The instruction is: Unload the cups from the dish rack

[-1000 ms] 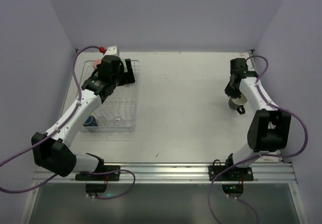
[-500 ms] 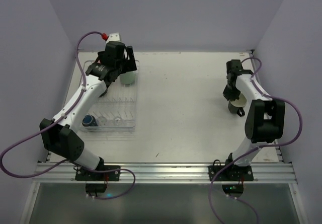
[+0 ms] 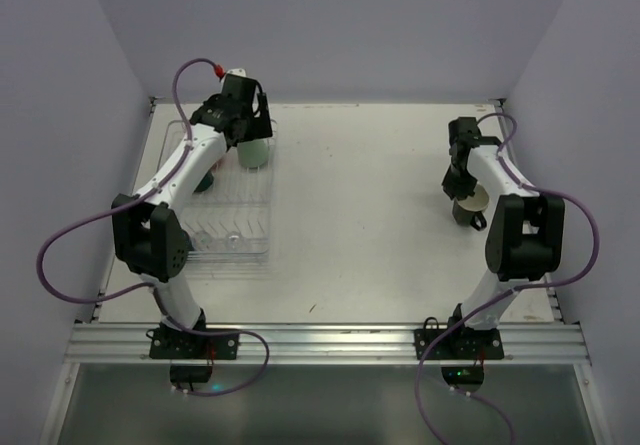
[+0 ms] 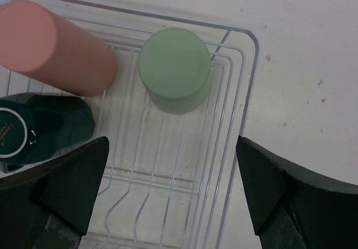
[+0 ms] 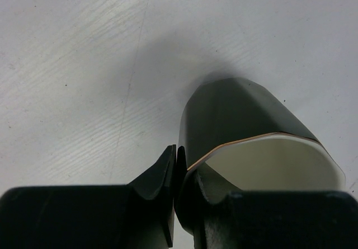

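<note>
Over dish rack [image 4: 249, 89], left end effector [image 4: 173, 188] spread wide, empty, right end effector [image 5: 178, 166] pinching dark cup [image 5: 235, 114] rim

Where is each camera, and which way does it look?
Top: above, behind the arms, looking down on table, rack, both arms.
Left wrist: over the rack, looking down at green cup; its open fingers show.
Right wrist: low over table, facing dark cup; its fingers pinch the rim.
Top and left wrist share the green cup.
</note>
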You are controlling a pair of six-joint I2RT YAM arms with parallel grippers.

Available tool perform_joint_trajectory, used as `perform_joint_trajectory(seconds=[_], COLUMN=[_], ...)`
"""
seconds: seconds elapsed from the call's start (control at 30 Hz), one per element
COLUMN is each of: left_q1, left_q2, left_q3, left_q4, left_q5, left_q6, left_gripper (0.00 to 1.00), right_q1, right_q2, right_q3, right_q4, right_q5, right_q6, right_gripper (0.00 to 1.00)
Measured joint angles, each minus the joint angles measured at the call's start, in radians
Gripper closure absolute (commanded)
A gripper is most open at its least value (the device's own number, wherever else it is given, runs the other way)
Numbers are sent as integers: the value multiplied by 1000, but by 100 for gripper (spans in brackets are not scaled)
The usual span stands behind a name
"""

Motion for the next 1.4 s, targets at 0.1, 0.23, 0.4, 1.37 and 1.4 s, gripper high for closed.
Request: perform_joint_trajectory(seconds=[0.1,0.23,0.4,1.37,1.4], left_q1=[6,24,46,112,114], left_q2=[49,126,194,391,396], left_q3=[68,164,214,345,350], left_q4=[-11,-18,-43,-104,-103], left_q5=[2,16,33,122,129], left_q6=[3,16,17,24,26], left_gripper=[0,0,0,50,59], right_q1=[0,-1,0,135,137], right_q2=[0,0,-7,-428,-433], right_q3=[0,0,0,5,8], right_q4=[8,18,17,-96,-100], right_q5=[-8,-13,-32,-10,-12], right_q6=[-3,-18,-24,-16,-16], right_gripper=[55,42,23,18,18])
